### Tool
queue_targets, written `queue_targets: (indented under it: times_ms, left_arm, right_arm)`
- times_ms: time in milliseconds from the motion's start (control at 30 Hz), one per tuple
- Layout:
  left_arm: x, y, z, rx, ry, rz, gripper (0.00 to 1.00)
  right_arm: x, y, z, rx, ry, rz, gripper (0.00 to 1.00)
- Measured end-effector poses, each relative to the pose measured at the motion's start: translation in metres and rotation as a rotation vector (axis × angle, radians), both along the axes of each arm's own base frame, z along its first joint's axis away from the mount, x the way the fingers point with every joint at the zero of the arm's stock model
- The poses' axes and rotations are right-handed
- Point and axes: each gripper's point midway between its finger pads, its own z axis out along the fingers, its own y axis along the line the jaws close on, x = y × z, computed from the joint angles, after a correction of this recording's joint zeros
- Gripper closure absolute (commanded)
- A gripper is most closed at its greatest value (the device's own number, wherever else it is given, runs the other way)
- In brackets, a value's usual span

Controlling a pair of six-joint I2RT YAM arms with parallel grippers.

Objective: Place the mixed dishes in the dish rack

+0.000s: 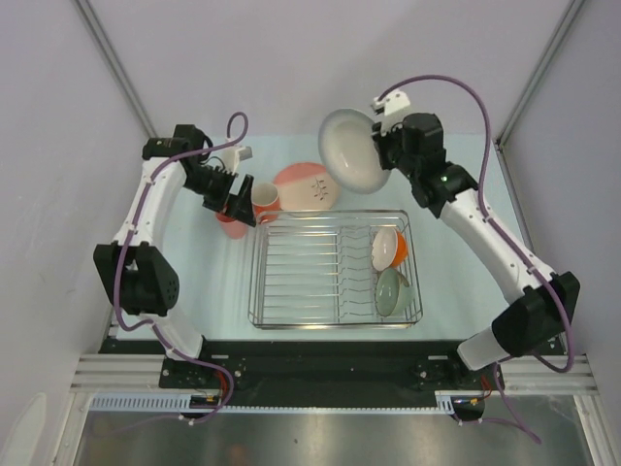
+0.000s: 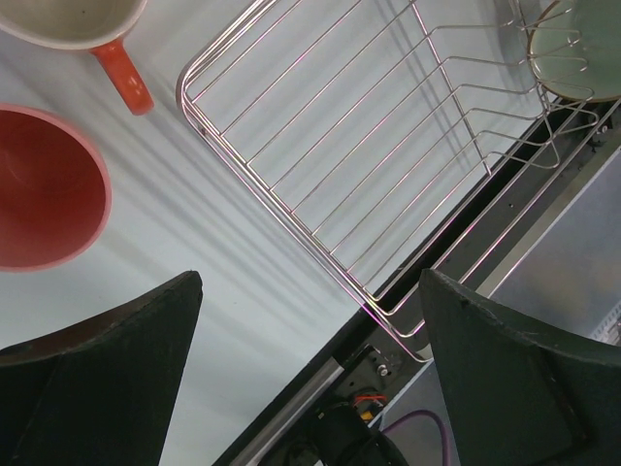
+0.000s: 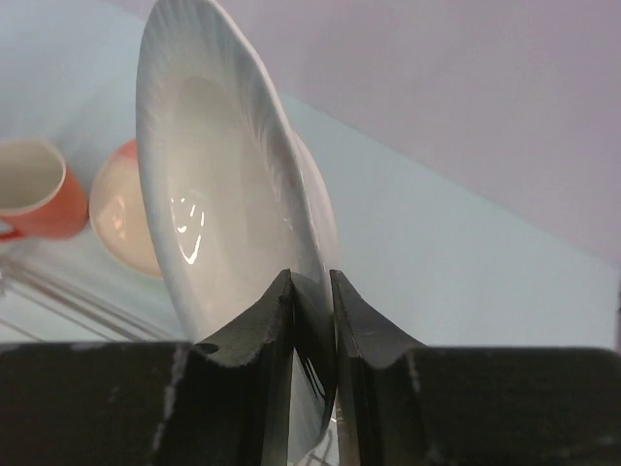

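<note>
My right gripper is shut on the rim of the white shallow plate, holding it on edge in the air behind the dish rack. An orange bowl and a pale green bowl stand in the rack's right end. The pink-and-cream plate lies on the table behind the rack. Left of it stand the orange mug and the pink tumbler. My left gripper hangs open above them, holding nothing.
The rack's left and middle slots hold no dishes. Grey walls close in the table on the left, right and back. The black base rail runs along the near edge in front of the rack.
</note>
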Motion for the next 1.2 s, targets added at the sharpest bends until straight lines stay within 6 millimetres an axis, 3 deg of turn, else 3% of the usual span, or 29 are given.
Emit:
queue_targets:
  times_ms: [67, 133, 367, 533, 700, 1000, 1200]
  left_arm:
    - [-0.001, 0.000, -0.001, 0.002, 0.004, 0.001, 0.00]
    - [-0.001, 0.001, -0.001, 0.005, 0.005, 0.001, 0.00]
    - [-0.003, 0.001, -0.003, 0.005, 0.012, 0.003, 0.00]
    - [-0.003, 0.001, -0.007, 0.004, 0.018, 0.004, 0.00]
    - [0.000, 0.000, -0.010, 0.002, 0.013, 0.011, 0.00]
    - [0.006, -0.001, -0.009, -0.006, -0.003, 0.029, 0.00]
    - [0.008, -0.002, -0.009, -0.011, -0.009, 0.035, 0.00]
  right_arm:
    - [-0.018, 0.018, 0.006, -0.080, -0.056, 0.084, 1.00]
    - [-0.030, 0.023, 0.002, -0.165, -0.080, 0.141, 1.00]
    - [-0.031, 0.003, -0.025, -0.449, -0.094, 0.196, 1.00]
    - [-0.039, 0.007, -0.040, -0.621, -0.103, 0.293, 1.00]
    - [-0.050, 0.019, -0.037, -0.704, -0.146, 0.387, 1.00]
    - [-0.075, 0.018, -0.030, -0.763, -0.156, 0.448, 1.00]
    - [-0.079, 0.020, -0.032, -0.770, -0.148, 0.462, 1.00]
